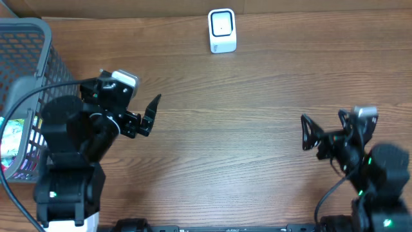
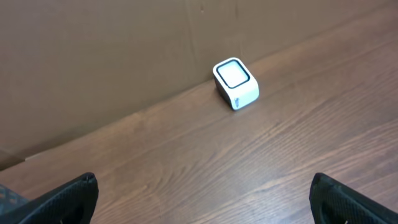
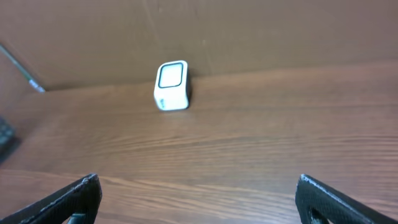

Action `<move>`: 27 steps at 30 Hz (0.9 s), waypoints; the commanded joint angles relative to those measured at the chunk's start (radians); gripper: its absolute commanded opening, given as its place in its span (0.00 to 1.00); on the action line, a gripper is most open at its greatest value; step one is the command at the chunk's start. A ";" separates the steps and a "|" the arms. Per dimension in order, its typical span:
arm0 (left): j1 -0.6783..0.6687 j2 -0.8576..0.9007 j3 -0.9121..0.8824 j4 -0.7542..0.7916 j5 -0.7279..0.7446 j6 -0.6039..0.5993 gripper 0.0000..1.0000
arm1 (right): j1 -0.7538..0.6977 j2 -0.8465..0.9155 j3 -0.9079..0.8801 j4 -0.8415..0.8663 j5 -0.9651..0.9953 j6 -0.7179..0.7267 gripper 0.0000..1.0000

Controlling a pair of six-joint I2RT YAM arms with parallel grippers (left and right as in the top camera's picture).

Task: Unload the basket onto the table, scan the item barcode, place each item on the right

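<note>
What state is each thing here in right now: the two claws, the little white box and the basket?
left gripper, open, holding nothing.
right gripper, open, holding nothing.
scanner, upright at the table's far edge, untouched.
basket, standing at the left, with colourful packets inside.

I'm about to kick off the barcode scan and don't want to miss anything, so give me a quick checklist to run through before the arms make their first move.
1. Left gripper open and empty: ok.
2. Right gripper open and empty: ok.
3. Barcode scanner standing by the back wall, nothing in front of its window: ok.
4. Item available: colourful packets in the grey basket beside the left arm: ok.
5. Which side of the packets carries the barcode: cannot tell.
6. Item in hand for scanning: not ok, nothing picked up yet.
</note>
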 commanded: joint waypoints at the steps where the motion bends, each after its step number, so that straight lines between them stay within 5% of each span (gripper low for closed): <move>1: 0.002 0.028 0.100 -0.065 0.015 0.050 0.99 | 0.004 0.136 0.188 -0.101 -0.031 -0.005 1.00; 7: 0.002 0.035 0.117 -0.090 0.180 -0.006 1.00 | 0.004 0.348 0.435 -0.307 -0.037 -0.011 1.00; 16: 0.002 0.044 0.118 -0.080 0.276 -0.079 1.00 | 0.004 0.427 0.459 -0.314 -0.155 -0.005 1.00; 22: 0.003 0.117 0.198 0.010 -0.106 -0.350 1.00 | 0.003 0.428 0.459 -0.314 -0.154 -0.005 1.00; 27: 0.007 0.304 0.497 -0.187 -0.515 -0.521 1.00 | 0.004 0.429 0.459 -0.315 -0.155 -0.004 1.00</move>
